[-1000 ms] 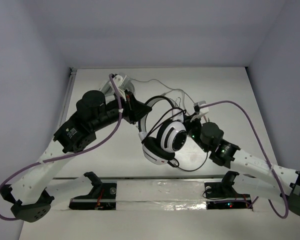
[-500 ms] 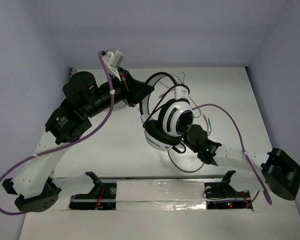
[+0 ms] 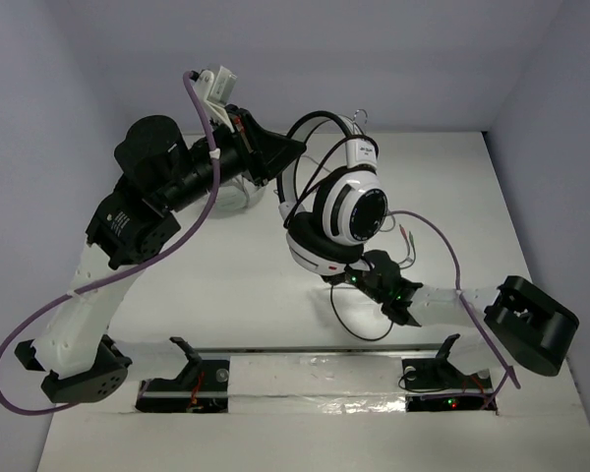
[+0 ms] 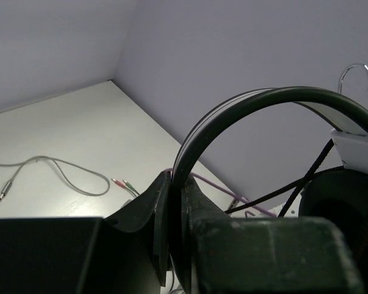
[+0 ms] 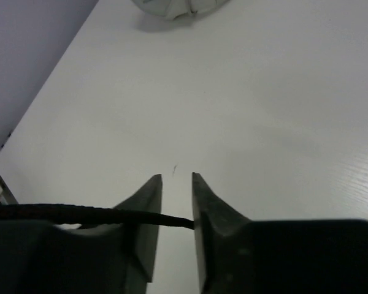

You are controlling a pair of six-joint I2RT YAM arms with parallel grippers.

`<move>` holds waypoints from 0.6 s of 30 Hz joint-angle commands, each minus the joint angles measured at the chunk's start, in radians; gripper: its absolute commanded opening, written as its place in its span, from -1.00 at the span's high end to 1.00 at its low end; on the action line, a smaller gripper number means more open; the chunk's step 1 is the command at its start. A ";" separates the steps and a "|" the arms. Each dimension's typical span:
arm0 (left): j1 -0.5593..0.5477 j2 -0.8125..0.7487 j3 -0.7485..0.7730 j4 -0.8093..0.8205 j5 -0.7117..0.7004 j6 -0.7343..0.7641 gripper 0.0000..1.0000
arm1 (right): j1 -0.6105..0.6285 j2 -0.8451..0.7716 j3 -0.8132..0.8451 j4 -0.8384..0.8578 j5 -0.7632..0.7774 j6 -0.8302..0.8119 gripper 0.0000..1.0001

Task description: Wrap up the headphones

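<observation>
As seen from the top external view, I record the left gripper point(image 3: 283, 159) raised above the white desk point(image 3: 226, 285) and closed on the thin black headband point(image 3: 310, 126) of the over-ear headphones with glossy white-and-black round earcups point(image 3: 349, 211). The headphones hang in the air over the middle of the desk. The right gripper point(image 3: 359, 278) sits low, just beneath the lower earcup; from this view I cannot tell how its jaws stand. The long thin black cable point(image 3: 354, 332) of the headphones droops in a loop beside it, towards the near edge. A pale rounded object point(image 3: 238, 197) lies on the desk under the left arm. A thin grey cable with coloured plugs point(image 3: 407, 244) lies to the right of the headphones.

Left wrist view: the left gripper point(image 4: 175, 180) pinches the headband point(image 4: 245, 104) tight between its dark fingers point(image 4: 144, 208), with no gap visible. A white slider piece point(image 4: 356, 144) and a bright metal wire loop point(image 4: 354, 72) sit at the right. On the desk point(image 4: 61, 122) below lies the grey cable point(image 4: 67, 170).

Right wrist view: the right gripper point(image 5: 176, 202) holds its fingers point(image 5: 144, 208) a narrow gap apart. The black cable point(image 5: 80, 214) enters from the left, crosses the left finger and the gap, and meets the right finger. I cannot tell whether it is pinched. The pale rounded object point(image 5: 178, 6) shows at the top edge, resting on the desk point(image 5: 264, 92).
</observation>
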 commanded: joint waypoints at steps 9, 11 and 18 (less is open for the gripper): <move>0.041 -0.030 -0.154 0.276 -0.198 -0.149 1.00 | 0.048 -0.013 -0.055 0.079 -0.144 0.146 1.00; 0.050 -0.033 -0.210 0.325 -0.293 -0.168 1.00 | 0.123 -0.023 -0.044 -0.005 -0.126 0.163 1.00; 0.134 -0.011 -0.344 0.465 -0.405 -0.285 1.00 | 0.318 0.030 0.069 -0.246 0.006 0.212 1.00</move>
